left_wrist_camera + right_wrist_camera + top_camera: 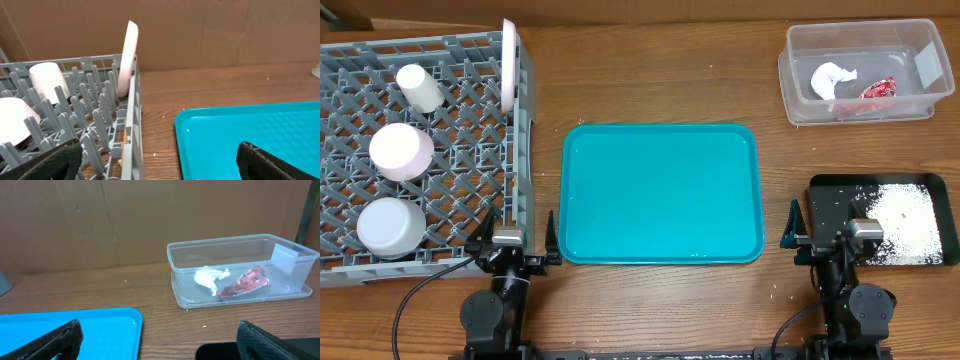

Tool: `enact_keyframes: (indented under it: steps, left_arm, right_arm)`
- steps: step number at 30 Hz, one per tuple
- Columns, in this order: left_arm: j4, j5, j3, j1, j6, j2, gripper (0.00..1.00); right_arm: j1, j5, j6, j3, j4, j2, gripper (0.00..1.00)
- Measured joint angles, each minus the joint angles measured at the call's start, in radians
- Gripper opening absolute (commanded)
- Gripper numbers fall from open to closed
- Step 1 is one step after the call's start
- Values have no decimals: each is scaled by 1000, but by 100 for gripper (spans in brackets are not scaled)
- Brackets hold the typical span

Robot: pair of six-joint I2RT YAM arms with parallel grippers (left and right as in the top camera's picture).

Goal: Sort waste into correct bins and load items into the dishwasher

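Observation:
The grey dish rack (pixel 525 150) (pixel 131 125) at the left holds a small white cup (pixel 419 87) (pixel 46 80), two upturned white bowls (pixel 400 150) (pixel 391 226) and a large plate (pixel 509 62) (pixel 127 57) standing on edge against its right wall. At the back right, the clear tub (pixel 800 90) (pixel 182 275) contains the crumpled white napkin (pixel 833 78) (pixel 210 277) and the red wrapper (pixel 878 89) (pixel 247 281). White crumbs (pixel 910 220) lie in the black tray (pixel 825 195) (pixel 215 351). My left gripper (pixel 519 240) (pixel 160 165) is open over the rack's front right corner. My right gripper (pixel 830 232) (pixel 160 340) is open at the black tray's near left edge. Both hold nothing.
A teal serving tray (pixel 662 193) (pixel 250 125) (pixel 70 325) lies bare in the middle of the wooden table, between the two grippers. A few stray crumbs (pixel 204 326) dot the wood. Brown cardboard walls (pixel 100 220) stand behind the table.

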Motion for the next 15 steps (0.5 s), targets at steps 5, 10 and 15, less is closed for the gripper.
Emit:
enact_keyframes:
  steps: [5, 10, 15]
  left_arm:
    - [0, -5, 0, 0, 0, 0, 99]
    - [0, -10, 0, 0, 0, 0, 100]
    - [-2, -15, 0, 0, 0, 0, 100]
  right_arm:
    - [0, 0, 0, 0, 0, 0, 100]
    - [0, 0, 0, 0, 0, 0, 100]
    - [0, 0, 0, 0, 1, 0, 100]
